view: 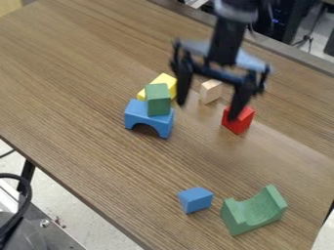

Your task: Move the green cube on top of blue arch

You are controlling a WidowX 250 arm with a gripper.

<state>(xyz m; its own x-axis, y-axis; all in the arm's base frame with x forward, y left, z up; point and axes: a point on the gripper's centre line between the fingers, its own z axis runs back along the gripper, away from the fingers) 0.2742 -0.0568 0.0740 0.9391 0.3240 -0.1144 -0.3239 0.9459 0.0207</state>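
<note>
The gripper (207, 111) hangs over the upper middle of the table, open, with its two fingers spread wide and nothing held between them. Left of it, the green cube (157, 99), a somewhat tall block, rests upright on top of the blue arch (137, 115), toward the arch's right part. The arch stands on the table with its opening facing the near side. One of the gripper's fingers hangs just to the right of the green cube, apart from it.
A yellow block (165, 80) is behind the arch. A wooden block (210, 91) and a red block (238, 120) are near the gripper's fingers. Toward the front right lie a blue block (196, 199) and a green curved block (254, 211) on the table (85, 97).
</note>
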